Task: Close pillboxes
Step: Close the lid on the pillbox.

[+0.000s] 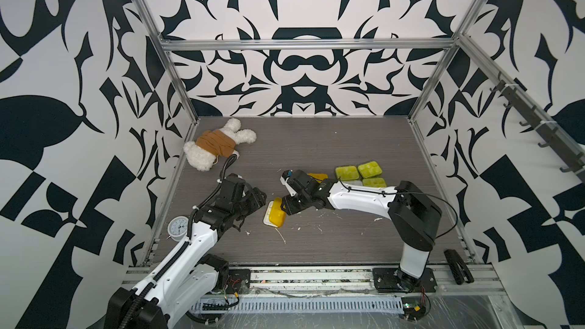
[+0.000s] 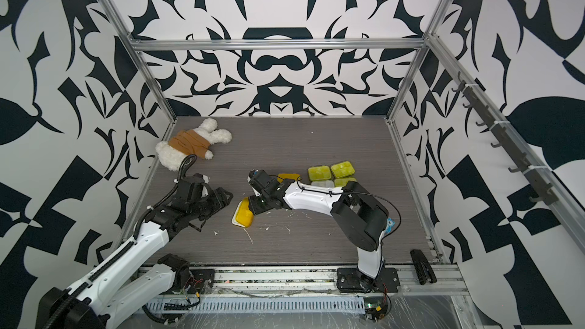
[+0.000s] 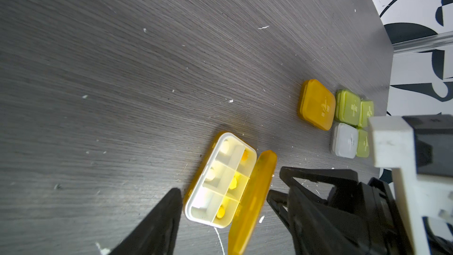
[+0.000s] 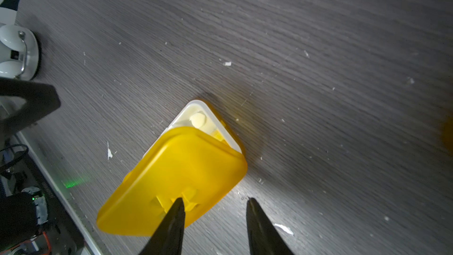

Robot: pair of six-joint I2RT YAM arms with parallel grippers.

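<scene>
Because this amber pillbox [image 3: 220, 180] is light and slippery, I'd push its lid [image 4: 176, 168] down near the clasp [image 4: 190, 196]; right end effector [image 4: 215, 199] half open, left end effector [image 1: 259, 206] wide, both empty.

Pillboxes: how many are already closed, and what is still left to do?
Done: five lie closed together: an amber pillbox, three yellow-green pillboxes and a clear pillbox. In hand: the open amber pillbox has its lid tilted up, one finger of the right gripper at the lid's outer face. Left: pressing that lid shut.
</scene>
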